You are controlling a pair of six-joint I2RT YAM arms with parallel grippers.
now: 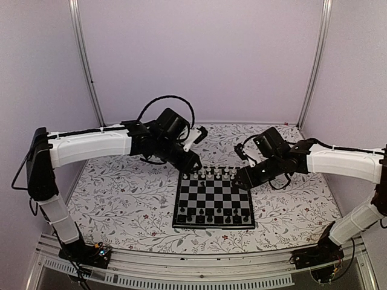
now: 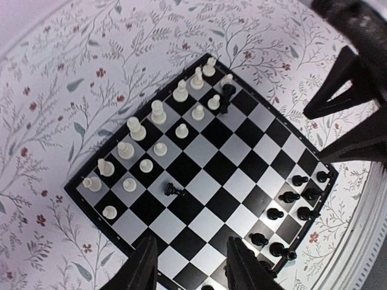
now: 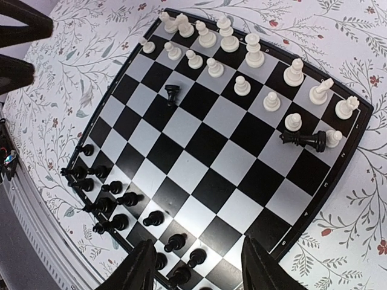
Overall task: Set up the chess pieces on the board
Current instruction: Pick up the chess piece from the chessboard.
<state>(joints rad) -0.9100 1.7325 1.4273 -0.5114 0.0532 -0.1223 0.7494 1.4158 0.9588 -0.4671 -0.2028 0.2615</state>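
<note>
The board (image 1: 213,204) lies mid-table, white pieces (image 1: 213,174) in its far rows and black pieces (image 1: 211,216) in its near rows. My left gripper (image 1: 193,164) hovers open and empty above the board's far left corner. My right gripper (image 1: 243,179) hovers open and empty above the far right corner. In the left wrist view the open gripper (image 2: 192,267) frames the board (image 2: 227,175). A toppled black pawn (image 2: 173,191) lies near the white pawns, and a tall black piece (image 2: 227,96) sits among the white ones. In the right wrist view the open gripper (image 3: 199,269) shows the same pawn (image 3: 172,93) and the tall black piece lying down (image 3: 305,140).
The floral table cover (image 1: 121,199) surrounds the board. Plain walls stand at the back and sides. A metal rail (image 1: 181,266) runs along the near edge by the arm bases.
</note>
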